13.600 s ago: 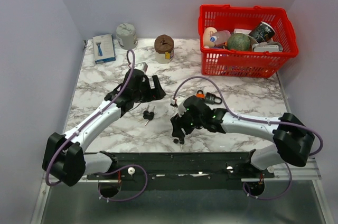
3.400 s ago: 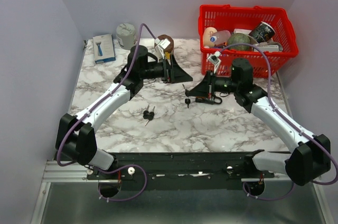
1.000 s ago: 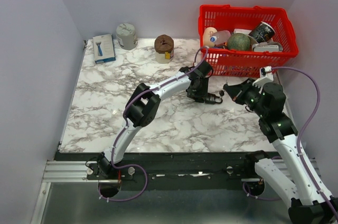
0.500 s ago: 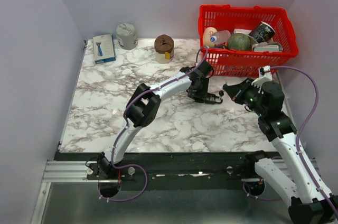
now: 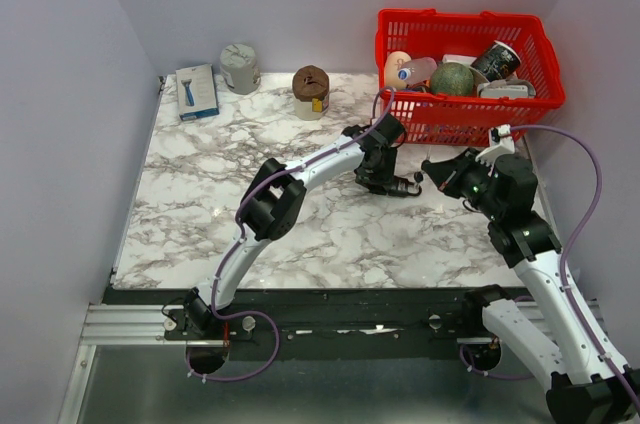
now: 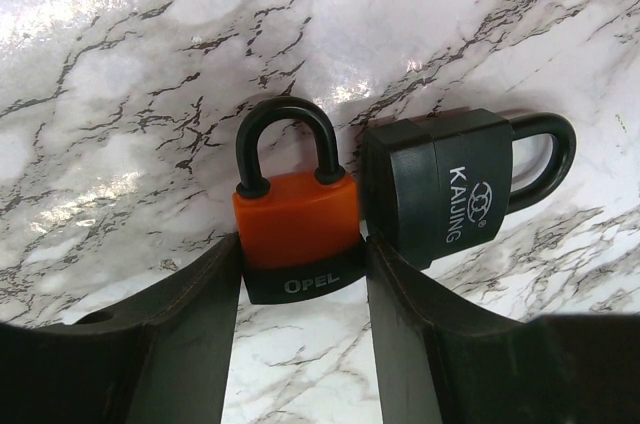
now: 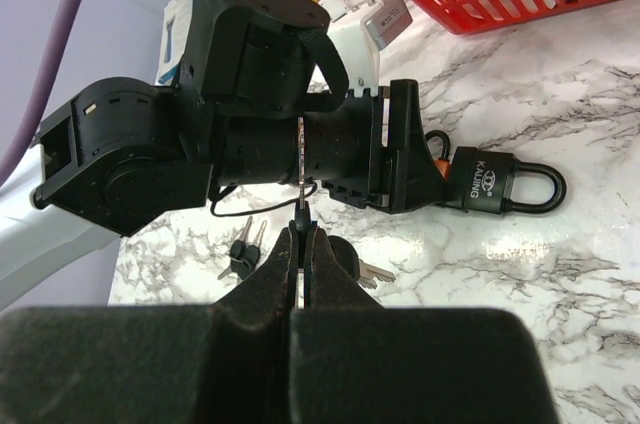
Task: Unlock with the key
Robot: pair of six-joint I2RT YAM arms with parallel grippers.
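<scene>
Orange padlock (image 6: 297,219) lies flat on the marble table (image 5: 200,174), right of centre, just in front of the red basket (image 5: 465,119), and the left gripper (image 6: 297,262) has it: fingers half spread, one pressed to each side of the lock's body. Its shackle points away from that wrist and its base faces back into the palm. Just beside it lies a black padlock (image 6: 450,199), turned crosswise, shackle out toward the right arm. Over there, the right gripper (image 7: 300,234) is pinched tight on the key (image 7: 300,174), blade standing out past the fingertips, seen edge-on. It hovers near the locks, apart from both. Now the crux: from the right gripper the black lock comes first, with the orange one behind it, tucked in the left fingers. My read is that the keyway sits in the base, so the blade must line up with the lock's long axis and enter from the palm side. That looks tight. Which lock this key fits, I can't tell.
</scene>
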